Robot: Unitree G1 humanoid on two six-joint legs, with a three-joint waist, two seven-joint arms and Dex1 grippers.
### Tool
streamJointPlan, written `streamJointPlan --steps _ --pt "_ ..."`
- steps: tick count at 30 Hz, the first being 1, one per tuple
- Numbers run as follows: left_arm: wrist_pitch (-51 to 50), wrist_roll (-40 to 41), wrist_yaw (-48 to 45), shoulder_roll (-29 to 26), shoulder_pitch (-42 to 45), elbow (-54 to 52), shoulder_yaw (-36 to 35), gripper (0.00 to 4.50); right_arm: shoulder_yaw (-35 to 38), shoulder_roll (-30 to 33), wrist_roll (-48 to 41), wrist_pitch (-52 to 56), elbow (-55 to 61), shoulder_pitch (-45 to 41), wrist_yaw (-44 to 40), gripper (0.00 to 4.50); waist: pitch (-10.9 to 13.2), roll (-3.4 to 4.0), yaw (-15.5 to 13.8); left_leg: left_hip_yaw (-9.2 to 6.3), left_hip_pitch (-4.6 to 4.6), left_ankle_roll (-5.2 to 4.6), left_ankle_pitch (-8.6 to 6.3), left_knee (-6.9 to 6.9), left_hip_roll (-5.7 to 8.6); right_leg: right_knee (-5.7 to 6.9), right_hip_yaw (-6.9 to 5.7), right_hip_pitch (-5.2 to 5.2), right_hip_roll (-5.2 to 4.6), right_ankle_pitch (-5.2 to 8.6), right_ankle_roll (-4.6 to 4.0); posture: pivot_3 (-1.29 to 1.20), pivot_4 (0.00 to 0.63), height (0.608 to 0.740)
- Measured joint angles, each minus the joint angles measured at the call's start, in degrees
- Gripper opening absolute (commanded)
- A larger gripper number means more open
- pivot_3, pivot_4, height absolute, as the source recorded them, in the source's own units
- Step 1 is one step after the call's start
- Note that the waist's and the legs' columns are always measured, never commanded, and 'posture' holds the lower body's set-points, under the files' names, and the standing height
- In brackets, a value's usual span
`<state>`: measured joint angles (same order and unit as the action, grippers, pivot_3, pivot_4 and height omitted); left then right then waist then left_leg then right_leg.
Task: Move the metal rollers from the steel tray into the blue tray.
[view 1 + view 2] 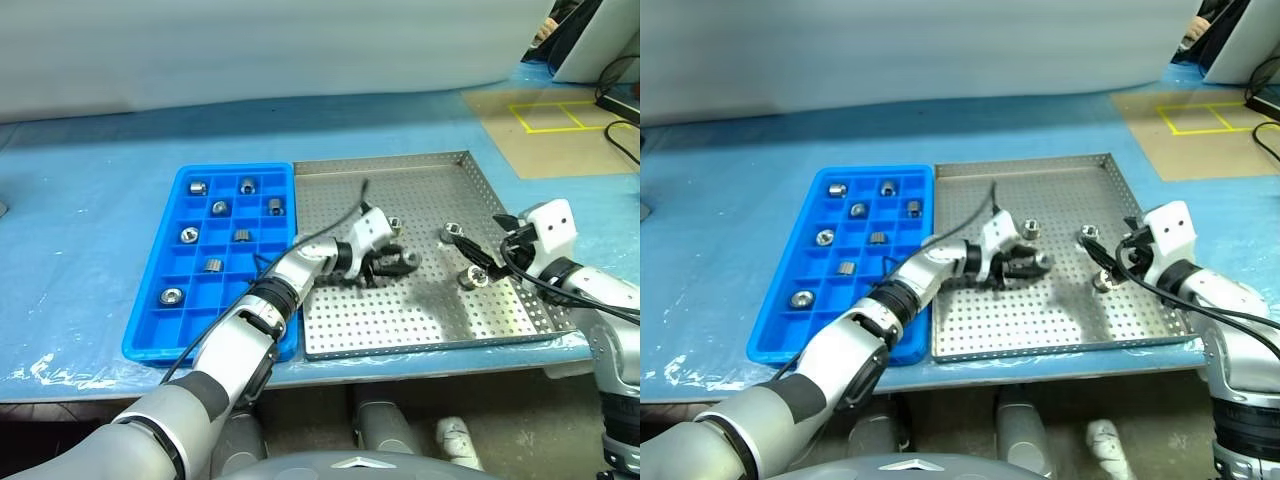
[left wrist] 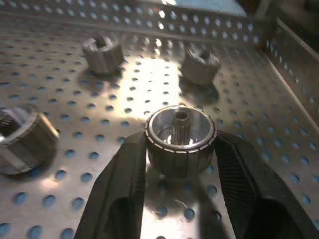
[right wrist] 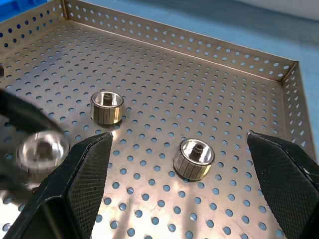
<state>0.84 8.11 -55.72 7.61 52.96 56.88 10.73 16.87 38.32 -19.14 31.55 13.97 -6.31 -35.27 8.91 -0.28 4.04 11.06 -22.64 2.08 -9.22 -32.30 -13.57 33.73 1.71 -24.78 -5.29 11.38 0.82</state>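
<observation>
Left wrist view showed the left claw (image 2: pixel 180 164) pinching a metal roller (image 2: pixel 180 139) between its two black fingers, the roller held up off the dotted floor of the steel tray (image 1: pixel 400 320). Three more rollers (image 2: pixel 102 52) lay loose on that tray nearby. Over at the tray's right edge, the right claw (image 3: pixel 192 169) hovered spread wide, empty, with a roller (image 3: pixel 194 158) lying between its fingers. Touching the steel tray's left side sat the blue tray (image 1: pixel 150 335), eight rollers (image 1: pixel 220 208) already in its compartments, all on the blue tabletop (image 1: pixel 80 200).
</observation>
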Motion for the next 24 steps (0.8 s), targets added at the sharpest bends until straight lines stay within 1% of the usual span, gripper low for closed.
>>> streamJointPlan --steps 3,6,8,9,12,13,15,18,20,21,23,24 --pt "-5.5 3.8 -1.3 -0.1 -0.7 -6.3 -2.3 1.76 -3.5 -0.9 0.9 -1.8 -3.3 -3.8 -0.4 4.50 0.0 0.01 -0.5 0.07 -0.13 -0.01 0.00 0.02 0.02 -0.01 0.00 -0.11 -0.07 -0.01 -0.01 -0.33 0.150 0.740" --pt "-9.7 6.8 0.6 -1.0 -4.6 -17.2 -4.8 1.76 -6.7 -2.5 1.4 -3.6 -7.2 -9.1 -1.3 4.50 0.0 -0.01 -0.6 0.11 -0.17 -0.09 -0.05 0.02 -0.01 -0.04 -0.01 -0.13 -0.06 -0.01 -0.02 -0.25 0.150 0.740" --pt "-10.7 7.8 5.3 -2.3 -7.2 -23.7 -7.2 1.76 -9.1 -4.0 1.9 -5.2 -9.9 -12.6 -2.2 4.50 0.0 -0.01 -1.0 0.11 -0.20 -0.10 -0.03 0.04 -0.08 -0.01 -0.06 -0.19 -0.01 -0.02 -0.03 -0.17 0.150 0.740" --pt "-10.9 7.9 9.1 -3.4 -8.5 -27.4 -8.9 1.76 -10.7 -5.4 2.5 -6.4 -12.4 -15.2 -2.7 4.50 0.0 -0.05 -1.0 0.11 -0.17 -0.11 -0.02 0.03 -0.13 0.02 -0.04 -0.22 0.08 -0.05 -0.07 -0.12 0.150 0.740" --pt "-10.9 7.6 20.1 -6.7 -10.0 -33.9 -14.7 1.76 -14.6 -8.7 4.6 -10.2 -19.7 -21.1 -3.8 4.50 0.0 -0.04 -2.2 0.09 -0.21 -0.03 0.03 0.04 -0.18 0.10 -0.10 -0.27 0.10 -0.07 -0.11 -0.02 0.150 0.740" --pt "-11.1 7.4 23.0 -8.5 -11.0 -36.0 -16.4 1.76 -16.0 -10.0 5.3 -11.6 -22.4 -23.2 -4.4 4.50 0.0 -0.05 -2.7 0.09 -0.20 -0.04 0.03 0.02 -0.17 0.10 -0.10 -0.27 0.10 -0.07 -0.11 0.02 0.150 0.740" --pt "-13.3 8.3 24.0 -13.3 -15.4 -41.8 -18.6 1.76 -18.3 -12.1 6.6 -14.3 -27.4 -27.0 -6.2 4.50 0.0 -0.04 -3.5 0.09 -0.22 -0.04 0.03 0.07 -0.18 0.08 -0.11 -0.28 0.09 -0.07 -0.12 0.08 0.150 0.740" --pt "-19.5 12.2 20.7 -20.5 -26.4 -52.5 -20.1 1.76 -20.5 -14.3 8.0 -18.3 -34.9 -31.8 -9.0 4.50 0.1 -0.08 -6.1 0.09 -0.49 -0.15 0.08 0.13 -0.23 0.04 -0.30 -0.41 0.04 -0.05 -0.15 0.16 0.150 0.740" --pt "-22.8 14.2 19.0 -23.9 -31.1 -58.6 -20.0 1.76 -21.5 -15.7 8.9 -20.4 -38.9 -34.1 -10.4 4.50 0.1 -0.19 -8.3 0.06 -0.60 -0.15 0.08 0.12 -0.24 0.05 -0.44 -0.43 -0.01 -0.04 -0.18 0.20 0.150 0.740" --pt "-24.4 15.2 17.8 -26.7 -34.5 -63.3 -19.9 1.76 -22.5 -17.1 9.2 -21.8 -41.4 -35.9 -11.4 4.50 0.1 -0.21 -9.2 0.04 -0.61 -0.14 0.07 0.12 -0.24 0.07 -0.47 -0.42 -0.02 -0.02 -0.21 0.22 0.150 0.740" --pt "-27.4 17.6 15.1 -32.3 -41.4 -72.3 -20.1 1.76 -23.7 -18.9 9.9 -24.3 -45.4 -38.3 -13.0 4.50 0.1 -0.21 -10.2 0.02 -0.60 0.04 -0.07 0.12 -0.23 0.06 -0.56 -0.38 -0.07 0.04 -0.31 0.25 0.150 0.740" --pt "-28.7 18.7 14.4 -33.9 -44.1 -75.3 -20.4 1.76 -23.8 -19.2 10.1 -25.3 -46.8 -38.9 -13.5 4.50 0.1 -0.21 -10.7 0.00 -0.60 0.10 -0.11 0.13 -0.21 0.05 -0.58 -0.35 -0.09 0.05 -0.32 0.26 0.150 0.740"
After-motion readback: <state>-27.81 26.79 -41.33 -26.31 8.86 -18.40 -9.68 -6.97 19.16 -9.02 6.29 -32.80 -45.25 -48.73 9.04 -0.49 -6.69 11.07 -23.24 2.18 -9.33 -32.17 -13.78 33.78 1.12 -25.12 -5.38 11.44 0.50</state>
